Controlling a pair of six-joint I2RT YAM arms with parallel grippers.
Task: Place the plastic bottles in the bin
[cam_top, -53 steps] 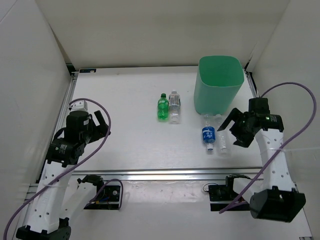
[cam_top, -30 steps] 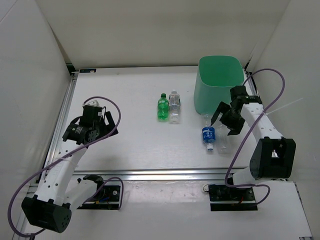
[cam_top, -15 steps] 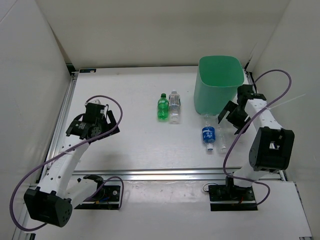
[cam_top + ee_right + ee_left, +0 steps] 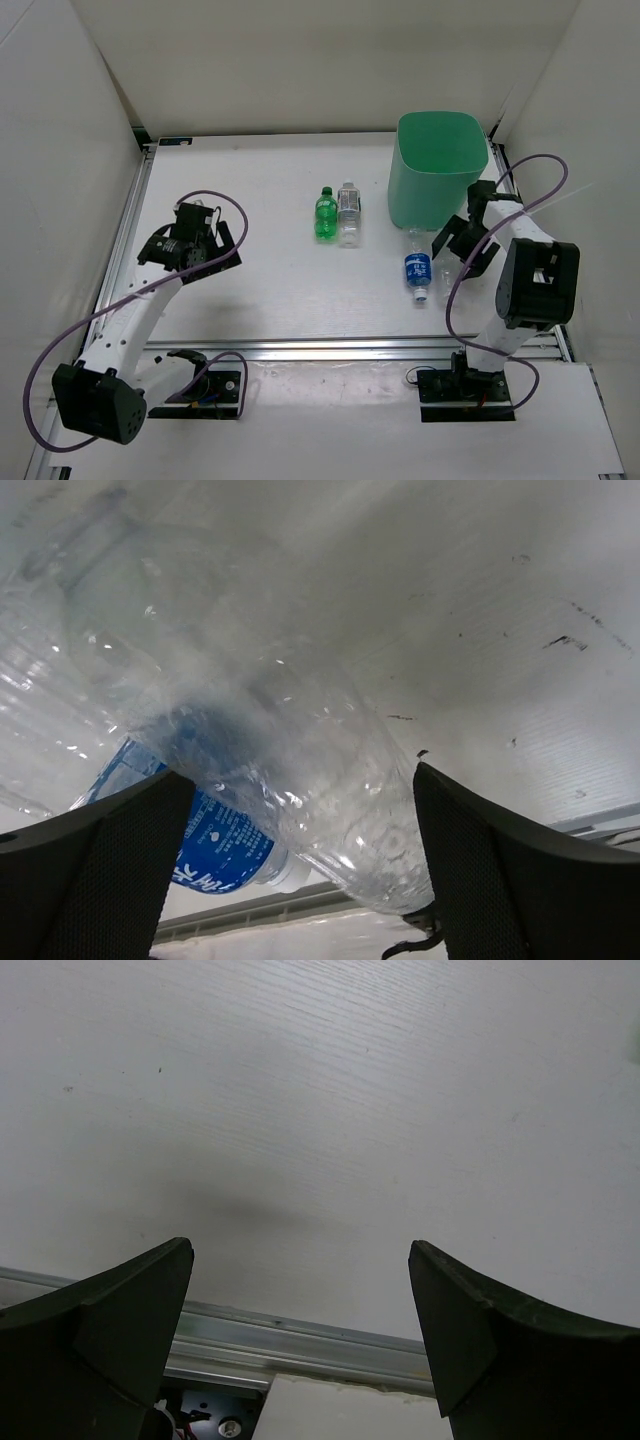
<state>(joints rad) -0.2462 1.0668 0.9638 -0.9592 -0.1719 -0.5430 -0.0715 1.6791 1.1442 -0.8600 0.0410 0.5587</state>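
The plain clear bottle (image 4: pixel 290 750) lies on its side between the fingers of my right gripper (image 4: pixel 300 865). The jaws stand open on either side of it. Beside it lies the blue-label bottle (image 4: pixel 185 835). From above, my right gripper (image 4: pixel 460 250) is low over the clear bottle (image 4: pixel 447 285), just in front of the mint-green bin (image 4: pixel 440 165), with the blue-label bottle (image 4: pixel 417 268) to its left. A green bottle (image 4: pixel 324 214) and a white-label bottle (image 4: pixel 348 213) lie side by side mid-table. My left gripper (image 4: pixel 195 258) is open over bare table, far from every bottle.
An aluminium rail (image 4: pixel 300 1340) runs along the table's near edge under my left gripper (image 4: pixel 300 1345). White walls enclose the table on three sides. The bin stands in the far right corner, close to the right wall.
My right gripper has come down and forward, and now straddles the plain clear bottle. The right arm has reached forward. The left gripper has shifted slightly. No bottle has moved.
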